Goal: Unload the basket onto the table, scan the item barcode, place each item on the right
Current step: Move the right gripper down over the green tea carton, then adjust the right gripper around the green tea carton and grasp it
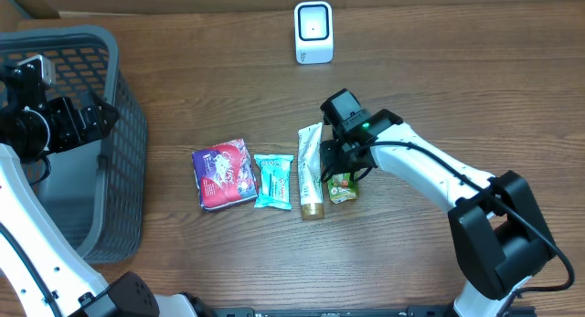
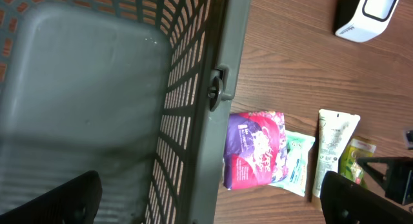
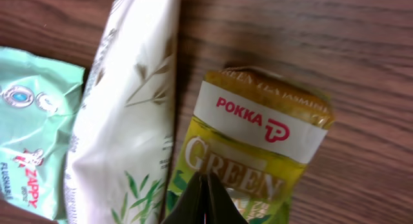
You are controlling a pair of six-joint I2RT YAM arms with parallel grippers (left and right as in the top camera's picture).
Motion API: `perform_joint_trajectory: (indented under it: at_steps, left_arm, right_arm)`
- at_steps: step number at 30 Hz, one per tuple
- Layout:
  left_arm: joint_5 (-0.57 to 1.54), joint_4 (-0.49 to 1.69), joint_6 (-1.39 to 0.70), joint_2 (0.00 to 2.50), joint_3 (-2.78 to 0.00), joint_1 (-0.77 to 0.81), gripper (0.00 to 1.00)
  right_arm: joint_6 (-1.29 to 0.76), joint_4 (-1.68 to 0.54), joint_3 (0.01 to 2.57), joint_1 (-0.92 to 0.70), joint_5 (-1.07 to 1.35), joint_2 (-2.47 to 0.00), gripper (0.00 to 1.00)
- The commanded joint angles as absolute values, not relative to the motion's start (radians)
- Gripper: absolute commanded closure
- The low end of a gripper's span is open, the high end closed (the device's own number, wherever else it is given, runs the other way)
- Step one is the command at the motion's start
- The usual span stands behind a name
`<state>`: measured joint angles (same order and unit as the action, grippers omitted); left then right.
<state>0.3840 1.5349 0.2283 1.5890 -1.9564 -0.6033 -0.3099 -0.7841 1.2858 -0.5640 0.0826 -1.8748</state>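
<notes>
- Overhead: four items in a row mid-table (image 1: pixel 457 98), left to right: purple packet (image 1: pixel 224 174), teal wipes packet (image 1: pixel 273 181), white tube (image 1: pixel 312 171), green tea pack (image 1: pixel 345 187).
- Green tea pack at right end of row, just beside the tube's lower half, flat on the table.
- Right jaws down over the pack's upper part, closed together (touching the pack or not: cannot tell from here).
- White scanner (image 1: pixel 313 32) upright near top of view, well apart from the row.
- Grey basket (image 1: pixel 128 153) at left edge; left jaws above its inside, spread wide.
- Left wrist: looking down into the basket, mesh wall and rim across mid-frame.
- Both dark fingers (image 2: pixel 58 201) at the bottom corners, far apart, over the basket floor on one side and the table on the other.
- Beyond the rim: same row of four, green tea pack farthest right, partly behind the dark right arm; scanner at top right corner.
- Right wrist: green tea pack filling centre, "POKKA" on a white band, "GREEN" below it.
- Fingertips (image 3: pixel 203 204) pressed together into one point at bottom centre, over the pack's printed face, not clamped around it.
- Tube just left of the pack, touching or nearly so; teal packet at far left.
</notes>
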Motion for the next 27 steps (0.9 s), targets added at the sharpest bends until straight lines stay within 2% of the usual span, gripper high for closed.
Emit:
perform_joint_trajectory:
  at_steps: [1,10,27]
  left_arm:
    - [0.381,1.536,0.232,1.595,-1.958,-0.601,0.01]
    - [0.381,1.536,0.232,1.595,-1.958,-0.601,0.0]
    - [0.381,1.536,0.232,1.595,-1.958,-0.601,0.0]
  right_arm:
    - [-0.305,-0.775,1.254,-0.528,0.07,-1.884,0.96]
    - [-0.227,-0.77,1.23,-0.52,0.068,-1.934,0.96]
    - [-0.227,-0.712,1.112,-0.51,-0.044,-1.934,0.95]
